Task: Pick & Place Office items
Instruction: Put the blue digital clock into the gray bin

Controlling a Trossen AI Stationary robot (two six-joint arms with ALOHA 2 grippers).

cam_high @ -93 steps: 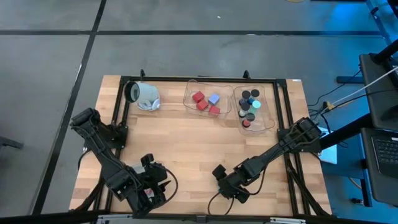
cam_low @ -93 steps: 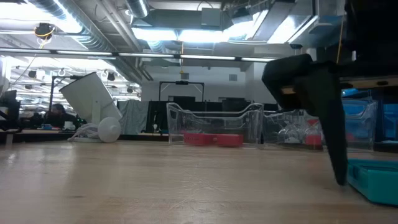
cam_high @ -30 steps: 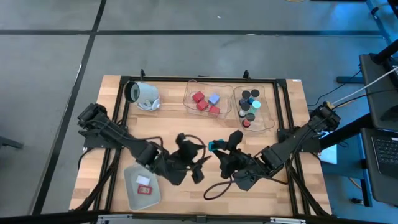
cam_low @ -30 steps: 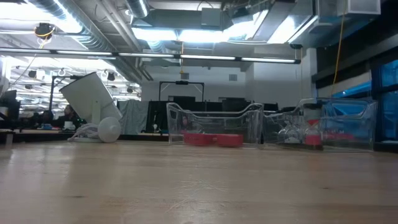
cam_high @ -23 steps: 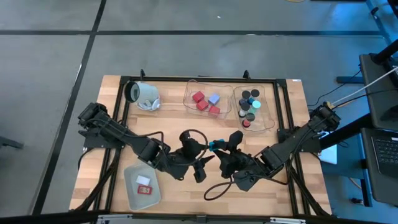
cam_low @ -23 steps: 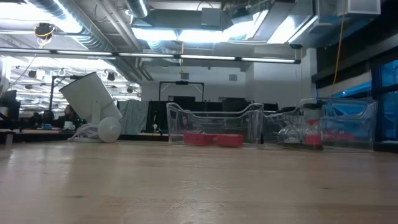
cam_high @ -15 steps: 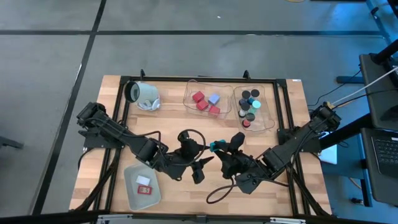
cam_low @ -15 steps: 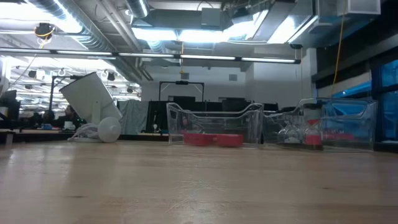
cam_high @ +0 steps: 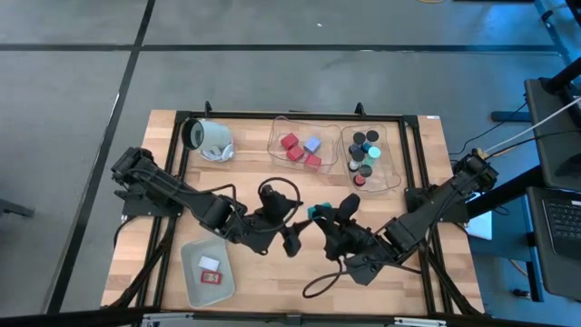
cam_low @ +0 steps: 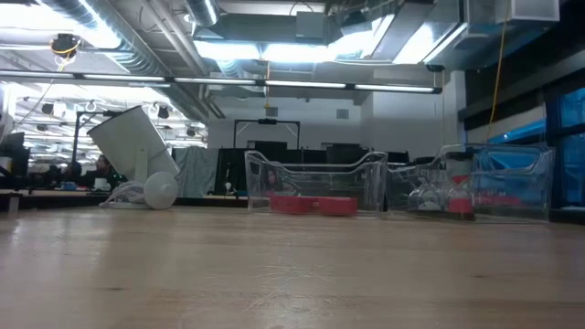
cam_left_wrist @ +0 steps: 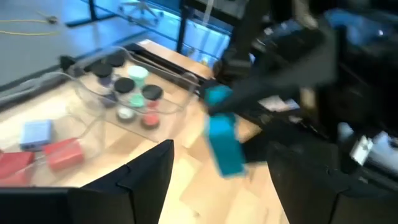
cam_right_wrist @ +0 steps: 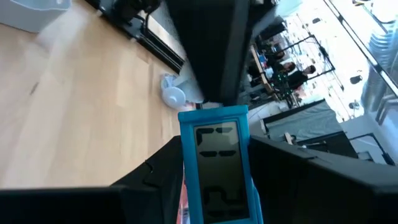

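My right gripper is shut on a flat teal timer above the table's middle. In its wrist view the timer sticks out past the fingers toward my left arm. My left gripper is open just left of it. In the left wrist view the timer stands beyond the wide gap between the fingers, touching neither. Red and pale blue blocks lie in one clear bin. Stubby cylinders stand in the other. A red and a white card lie in a grey-white bin. My right gripper pinches the teal timer between its two fingers at the end nearest the wrist, the fingers lying along the timer's long edges. The timer's other end juts forward toward the left gripper. The timer is lifted clear of the table.
The large white cylinder lies tipped at the far left, also in the low view. The two clear bins stand at the far edge. The grey-white bin sits near left. Cables loop around both wrists.
My left gripper has moved well toward the table's far edge and closer to the teal timer, staying open. My right gripper has picked up the timer and lifted it high.
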